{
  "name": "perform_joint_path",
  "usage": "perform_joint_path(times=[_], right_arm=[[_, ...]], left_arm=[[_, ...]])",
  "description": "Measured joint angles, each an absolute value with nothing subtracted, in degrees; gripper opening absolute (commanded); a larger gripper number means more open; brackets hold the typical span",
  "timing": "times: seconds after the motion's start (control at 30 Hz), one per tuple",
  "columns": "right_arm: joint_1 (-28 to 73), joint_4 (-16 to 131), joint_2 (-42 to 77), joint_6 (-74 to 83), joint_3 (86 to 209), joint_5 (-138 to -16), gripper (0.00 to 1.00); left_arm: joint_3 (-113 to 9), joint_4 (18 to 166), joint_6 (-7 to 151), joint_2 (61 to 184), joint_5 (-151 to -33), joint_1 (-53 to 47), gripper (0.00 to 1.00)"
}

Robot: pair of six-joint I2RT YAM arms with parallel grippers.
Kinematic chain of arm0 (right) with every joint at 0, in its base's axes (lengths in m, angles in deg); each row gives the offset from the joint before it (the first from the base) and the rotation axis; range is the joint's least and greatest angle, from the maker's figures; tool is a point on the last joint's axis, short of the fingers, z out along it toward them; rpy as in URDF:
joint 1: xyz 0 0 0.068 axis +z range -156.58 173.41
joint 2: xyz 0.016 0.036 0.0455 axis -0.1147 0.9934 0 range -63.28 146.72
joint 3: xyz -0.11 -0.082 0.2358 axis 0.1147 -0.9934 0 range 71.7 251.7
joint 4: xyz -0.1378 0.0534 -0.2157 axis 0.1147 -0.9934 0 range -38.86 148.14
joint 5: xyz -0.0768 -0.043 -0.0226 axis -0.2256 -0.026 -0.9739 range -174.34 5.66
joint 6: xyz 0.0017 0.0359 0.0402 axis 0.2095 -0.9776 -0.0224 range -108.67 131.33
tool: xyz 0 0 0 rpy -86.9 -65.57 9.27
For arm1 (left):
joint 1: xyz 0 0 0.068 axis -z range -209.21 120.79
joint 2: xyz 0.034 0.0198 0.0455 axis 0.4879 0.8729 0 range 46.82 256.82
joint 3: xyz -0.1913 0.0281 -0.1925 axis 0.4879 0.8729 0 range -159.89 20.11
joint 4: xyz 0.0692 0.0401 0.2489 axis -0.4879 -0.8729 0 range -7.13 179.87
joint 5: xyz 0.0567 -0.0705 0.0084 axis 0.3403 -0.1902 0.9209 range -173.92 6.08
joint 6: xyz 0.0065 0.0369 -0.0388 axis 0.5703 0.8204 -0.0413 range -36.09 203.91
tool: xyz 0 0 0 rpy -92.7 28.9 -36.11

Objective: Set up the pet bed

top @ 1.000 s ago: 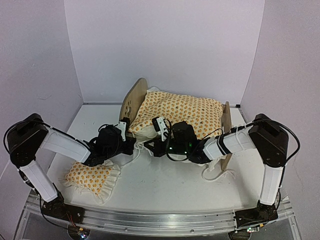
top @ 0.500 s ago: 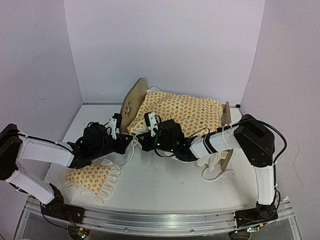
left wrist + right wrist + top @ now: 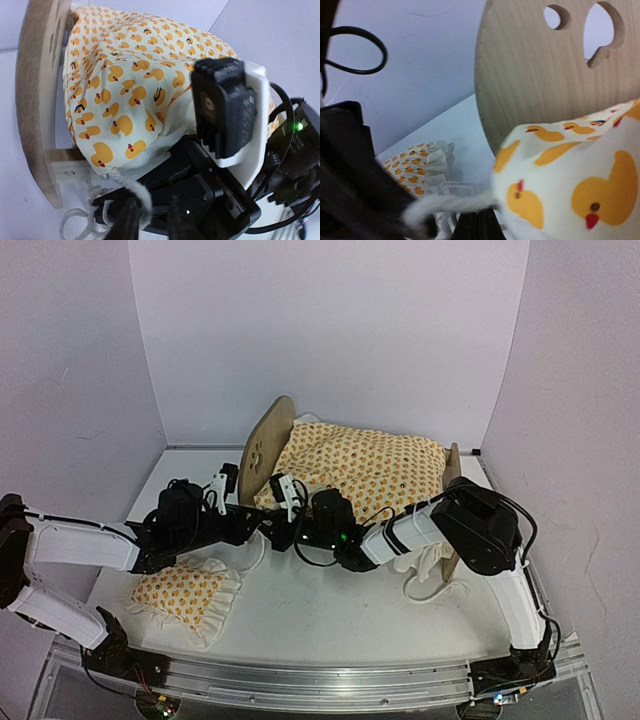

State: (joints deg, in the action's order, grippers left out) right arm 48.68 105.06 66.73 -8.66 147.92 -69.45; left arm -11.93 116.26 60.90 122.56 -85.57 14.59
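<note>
The pet bed stands at the back, with its plywood headboard (image 3: 268, 440) and low footboard (image 3: 453, 475). A duck-print ruffled blanket (image 3: 365, 465) covers it and hides the mattress. Both grippers meet at the blanket's near corner, just below the headboard. My right gripper (image 3: 275, 534) is shut on a white cord at the blanket's corner, under the headboard (image 3: 540, 65). My left gripper (image 3: 150, 222) faces it with a narrow gap between its fingers. A strand of white cord lies over one finger. The matching pillow (image 3: 190, 592) lies on the table under the left arm.
White walls close in the left, back and right sides. Part of the blanket's ruffle hangs to the table beside the footboard (image 3: 435, 580). The right arm's wrist camera housing (image 3: 225, 110) sits right in front of the left wrist camera.
Both arms have shifted slightly left at the headboard end. The left gripper's fingers have parted slightly.
</note>
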Motion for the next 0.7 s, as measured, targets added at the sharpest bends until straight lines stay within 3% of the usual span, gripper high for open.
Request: perform_joint_path(times=[0.13,0.3,0.6,0.7], right_arm=[[48.29,109.12,68.35,-7.72,147.92,-64.35,0.0],[46.71,113.61,70.4,-8.24,148.4,-57.23,0.0],[45.47,115.92,70.8,-9.05,149.34,-52.14,0.0],[45.42,115.88,70.88,-9.25,149.39,-51.59,0.0]], left_arm=[[-11.58,113.57,57.38,120.88,-90.73,10.41,0.51],[-11.25,108.7,51.59,115.98,-98.6,2.1,0.59],[-11.88,106.82,36.57,123.02,-110.25,-1.98,0.6],[-11.6,108.63,31.59,124.18,-112.59,-2.29,0.56]])
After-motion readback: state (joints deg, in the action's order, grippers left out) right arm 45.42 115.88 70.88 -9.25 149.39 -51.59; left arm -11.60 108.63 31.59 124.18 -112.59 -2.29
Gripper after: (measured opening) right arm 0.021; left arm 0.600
